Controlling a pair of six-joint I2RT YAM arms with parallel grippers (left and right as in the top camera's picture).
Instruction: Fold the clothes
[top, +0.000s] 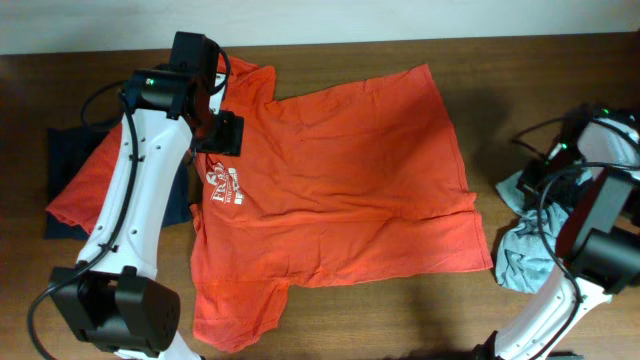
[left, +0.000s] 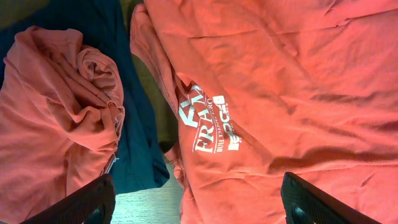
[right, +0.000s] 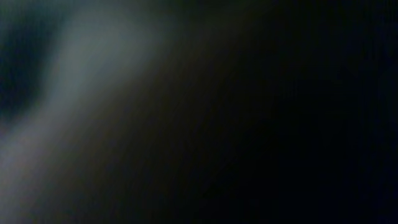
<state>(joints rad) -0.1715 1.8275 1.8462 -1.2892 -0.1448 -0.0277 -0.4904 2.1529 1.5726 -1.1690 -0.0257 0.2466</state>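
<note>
The clothes lie on a wooden table (top: 400, 310). A red-orange T-shirt (top: 350, 180) is spread flat across the middle, its white print (top: 225, 188) toward the left. My left gripper (top: 222, 132) hovers over that side. In the left wrist view the gripper (left: 199, 205) is open with nothing between its fingers (left: 93, 200), above the T-shirt (left: 280, 93) and the print (left: 208, 121). My right gripper (top: 556, 185) is down at a grey-blue garment (top: 520, 240) on the right. Its wrist view is dark and blurred, so I cannot tell whether it holds the cloth.
At the left edge a crumpled plain red-orange garment (top: 85, 185) lies on a navy one (top: 70, 150); both also fill the left of the left wrist view, the orange garment (left: 50, 112) and the navy one (left: 134, 124). Cables trail by both arms.
</note>
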